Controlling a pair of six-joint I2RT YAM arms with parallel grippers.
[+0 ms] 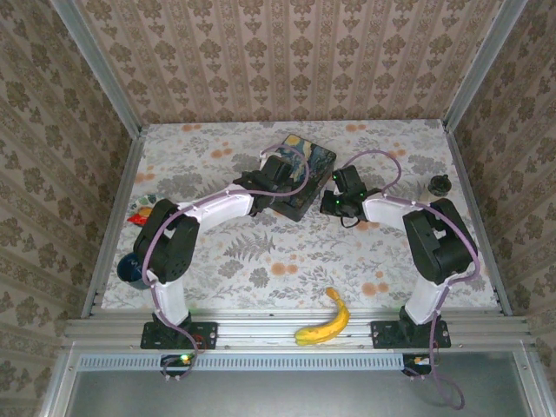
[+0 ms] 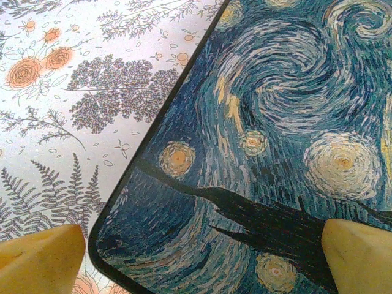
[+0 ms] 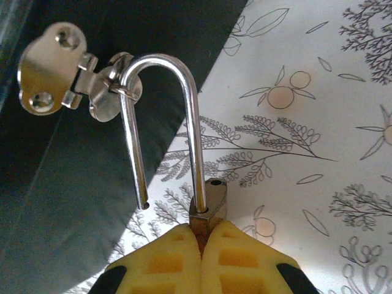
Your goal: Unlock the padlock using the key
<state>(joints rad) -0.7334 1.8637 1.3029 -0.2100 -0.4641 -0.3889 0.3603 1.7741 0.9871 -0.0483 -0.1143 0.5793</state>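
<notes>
Right gripper (image 3: pixel 202 240) pinching the brass padlock (image 3: pixel 209 199) by its body. Shackle (image 3: pixel 193 122) standing open, free leg out, hooking through the hasp (image 3: pixel 92 92) on the tin (image 2: pixel 275 122). Left gripper (image 2: pixel 201 254) hovering, fingers spread, over the tin's painted corner; contents hidden.

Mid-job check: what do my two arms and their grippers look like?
Both arms, left arm and right arm, have black joint housings, white links and lilac cables looping alongside. The left gripper and right gripper carry yellow fingers; the right's have square recesses.
</notes>
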